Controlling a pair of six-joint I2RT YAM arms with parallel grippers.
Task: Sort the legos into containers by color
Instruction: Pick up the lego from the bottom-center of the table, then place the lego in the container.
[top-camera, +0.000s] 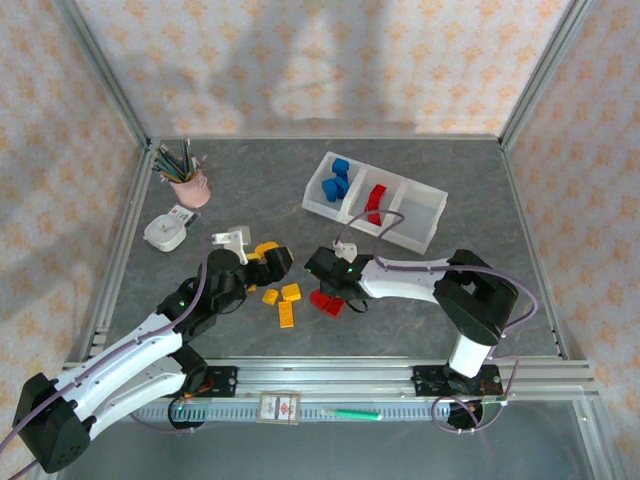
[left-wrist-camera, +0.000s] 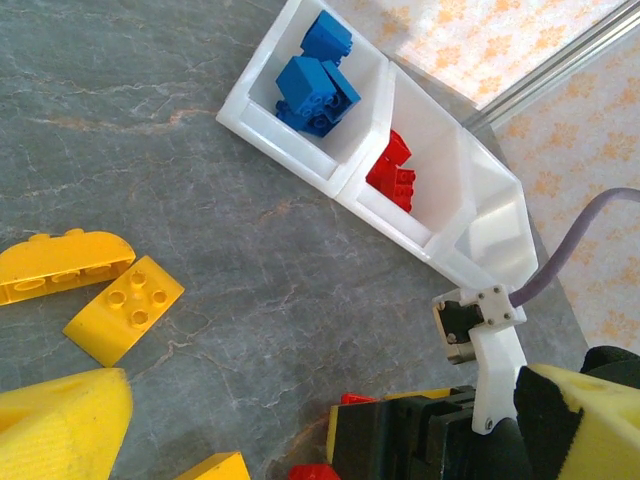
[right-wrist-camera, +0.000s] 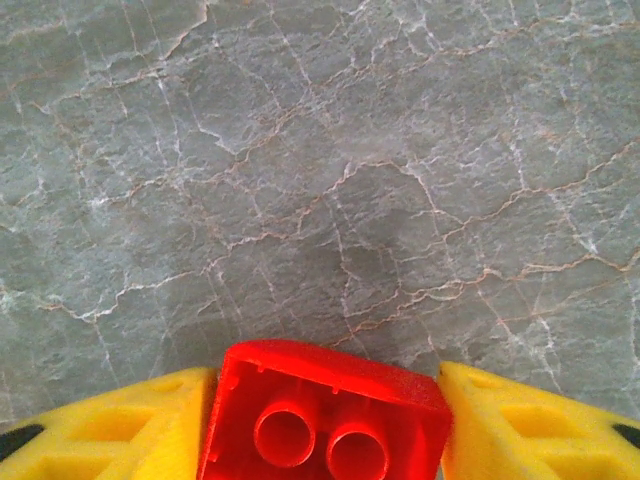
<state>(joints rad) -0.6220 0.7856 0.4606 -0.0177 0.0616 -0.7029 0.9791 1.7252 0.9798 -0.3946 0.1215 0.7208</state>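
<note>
Red plastic lego brick (right-wrist-camera: 325, 420), two round studs showing, sits btwn the yellow pads (right-wrist-camera: 110, 435) of the right gripper (right-wrist-camera: 325, 445). The jaws are set narrow on it, a pad against each side, w/ grey marbled tabletop (right-wrist-camera: 320, 180) beyond. Whether the brick is off the table: can't tell. From the top cam the right gripper (top-camera: 328, 290) is low at mid-table w/ loose red bricks (top-camera: 327, 303) at its tip, near the long white translucent plastic tray (top-camera: 418, 212) but apart from it. The tray has 3 joined square compartments, w/ blue bricks (top-camera: 335, 182) in the left one and sorted red bricks (top-camera: 376, 203) in the middle one. The left gripper (top-camera: 272, 260) is just left of the right one, not touching it. In its own wrist view the left gripper (left-wrist-camera: 325, 385) has its yellow fingers (left-wrist-camera: 60, 425) wide apart w/ bricks and the tray in view. Loose yellow bricks (top-camera: 283, 300) lie in a small cluster btwn the two arms. The left wrist cam also shows a curved-top yellow oblong brick (left-wrist-camera: 65, 265) just beside a flat yellow four-stud brick (left-wrist-camera: 125, 308). Far left stand a pink cup of pencils (top-camera: 187, 182) and a small white round dish (top-camera: 165, 233), well apart from the tray.
</note>
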